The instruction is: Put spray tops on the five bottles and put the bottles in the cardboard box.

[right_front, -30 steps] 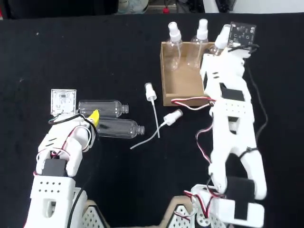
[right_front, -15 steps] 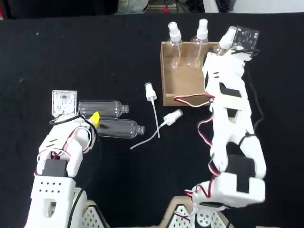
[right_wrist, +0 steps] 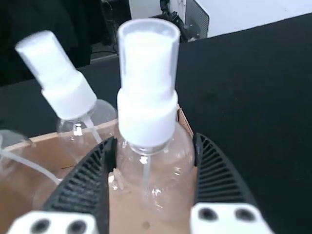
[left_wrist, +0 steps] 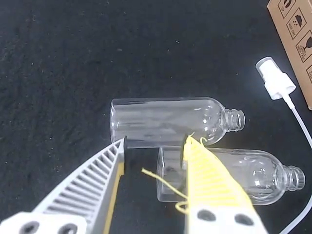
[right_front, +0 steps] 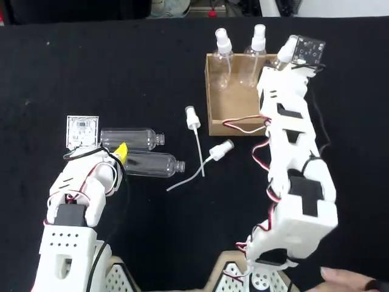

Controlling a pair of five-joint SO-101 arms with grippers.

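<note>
Two uncapped clear bottles lie side by side on the black table, the far one (right_front: 130, 139) (left_wrist: 165, 119) and the near one (right_front: 152, 164) (left_wrist: 243, 175). My left gripper (right_front: 117, 153) (left_wrist: 155, 144) hangs open just above their base ends. Two loose spray tops (right_front: 192, 118) (right_front: 221, 149) (left_wrist: 275, 83) lie between the bottles and the cardboard box (right_front: 234, 115) (right_wrist: 48, 156). Two capped bottles (right_front: 222, 58) (right_front: 256, 53) stand along the box's far wall. At the box's far right corner my right gripper (right_front: 281, 61) (right_wrist: 152, 146) is shut on a third capped bottle (right_front: 289, 45) (right_wrist: 146, 102), held upright.
The loose tops' long thin tubes (right_front: 199, 152) trail across the table between the bottles and the box. The box's near half (right_front: 234, 103) holds no bottles. Red and white cable (right_front: 243, 126) from the right arm hangs over the box's front wall.
The right arm's lower links have swung toward the left while its gripper stayed at the box's far right corner with the bottle. The left arm has not moved.
</note>
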